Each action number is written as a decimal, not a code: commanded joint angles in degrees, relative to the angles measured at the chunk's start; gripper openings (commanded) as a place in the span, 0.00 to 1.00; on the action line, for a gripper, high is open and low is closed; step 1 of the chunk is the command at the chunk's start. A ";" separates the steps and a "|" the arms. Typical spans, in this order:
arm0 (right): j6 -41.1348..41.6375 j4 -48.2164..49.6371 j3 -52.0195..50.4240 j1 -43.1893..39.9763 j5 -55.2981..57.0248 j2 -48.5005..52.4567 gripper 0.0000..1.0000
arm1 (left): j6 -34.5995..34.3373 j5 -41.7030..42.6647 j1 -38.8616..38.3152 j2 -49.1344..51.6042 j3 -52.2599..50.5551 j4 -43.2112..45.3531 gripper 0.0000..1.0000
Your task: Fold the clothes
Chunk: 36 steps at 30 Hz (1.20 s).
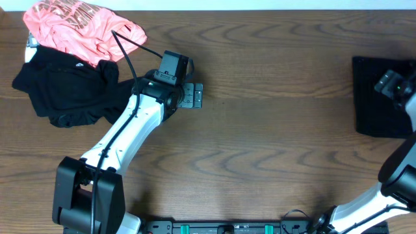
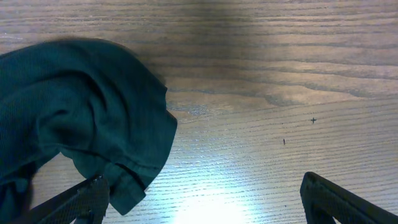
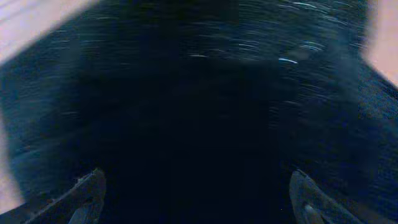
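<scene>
Hovering over bare worktop just beside a crumpled black garment, the left jaws stand spread wide, gripping nothing. A pink garment lies bunched at the upper-left corner of the overhead view, overlapping the black one's edge. At the right edge, the right jaws, likewise spread and empty, hang over a flat folded black garment.

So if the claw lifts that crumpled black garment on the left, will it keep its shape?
Probably not. The black garment lies in soft rumpled folds, so it would likely droop from wherever it is pinched. It looks thin, so probably light. Pushed, it would likely bunch up rather than slide.
</scene>
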 commanded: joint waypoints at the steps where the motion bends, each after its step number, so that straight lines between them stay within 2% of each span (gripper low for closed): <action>1: 7.45 -3.10 0.22 -2.16 2.03 -0.61 0.90 | -0.74 -0.09 -0.17 0.35 0.02 0.33 0.98; 6: 14.38 -13.53 0.15 -4.39 2.27 -0.57 0.81 | -0.74 -0.09 -0.17 0.35 0.02 0.92 0.98; 10: 16.13 -14.93 -1.36 -5.14 2.29 -0.50 0.77 | -0.74 -0.09 -0.17 0.35 0.02 1.25 0.98; 15: 16.20 -5.05 -6.64 -5.16 2.16 0.74 0.67 | -0.74 -0.07 -0.17 0.35 0.02 1.20 0.98; 20: 14.43 6.91 -9.62 -5.16 1.57 5.70 0.66 | -0.74 -0.09 -0.17 0.35 0.02 1.22 0.98; 27: 8.09 21.90 -9.60 -4.52 -8.79 13.88 0.69 | -0.74 -0.09 -0.17 0.35 0.02 1.46 0.98; 36: 8.24 23.98 -9.57 -2.10 -9.18 15.15 0.69 | -0.74 -0.09 -0.20 0.35 0.02 2.10 0.98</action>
